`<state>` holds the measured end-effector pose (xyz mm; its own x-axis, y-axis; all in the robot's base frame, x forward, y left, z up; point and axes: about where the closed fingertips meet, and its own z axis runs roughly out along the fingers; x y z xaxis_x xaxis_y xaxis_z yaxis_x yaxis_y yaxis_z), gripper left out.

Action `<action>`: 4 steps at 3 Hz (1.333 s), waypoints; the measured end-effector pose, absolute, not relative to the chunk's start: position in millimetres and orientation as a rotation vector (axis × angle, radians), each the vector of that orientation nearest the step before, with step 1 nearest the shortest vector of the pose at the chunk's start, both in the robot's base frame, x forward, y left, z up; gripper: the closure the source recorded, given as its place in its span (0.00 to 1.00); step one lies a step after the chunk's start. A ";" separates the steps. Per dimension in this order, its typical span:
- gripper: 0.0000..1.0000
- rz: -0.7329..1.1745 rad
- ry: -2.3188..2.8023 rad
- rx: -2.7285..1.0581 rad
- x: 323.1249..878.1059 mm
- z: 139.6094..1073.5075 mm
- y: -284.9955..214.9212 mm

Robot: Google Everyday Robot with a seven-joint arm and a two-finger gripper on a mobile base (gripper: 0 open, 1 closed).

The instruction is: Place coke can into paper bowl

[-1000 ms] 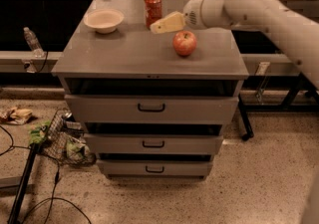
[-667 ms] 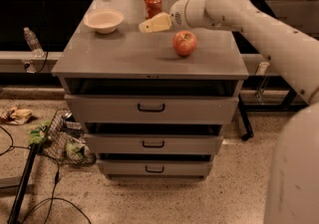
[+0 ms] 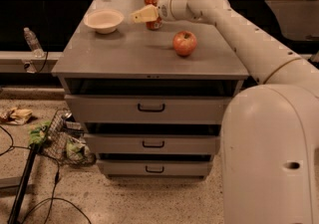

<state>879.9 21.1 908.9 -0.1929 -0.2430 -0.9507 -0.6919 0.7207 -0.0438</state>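
The robot's pale arm (image 3: 239,34) stretched from the right foreground across the grey worktop (image 3: 124,56) of a three-drawer cabinet (image 3: 149,108). At the worktop's far left sat the paper bowl (image 3: 103,20), upright with nothing in it. Toward the right lay a red apple (image 3: 185,43), well apart from the bowl. Between them, near the back edge, stood the coke can (image 3: 154,23), its long axis vertical. The end effector (image 3: 138,16) hid its middle, crossing in front of it and pointing left toward the bowl. Whether the end effector was apart, together or clamped on the can could not be told. The can lay just behind it, toward the wrist end. The bowl lay near on the can's left, so the coming move probably turned on a secure hold and a short carry leftward.
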 end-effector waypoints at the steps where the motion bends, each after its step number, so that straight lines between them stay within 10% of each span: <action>1: 0.02 0.411 1.765 -0.673 910.3 903.8 -4.2; 4: 0.72 0.469 1.681 -0.721 932.4 900.9 35.3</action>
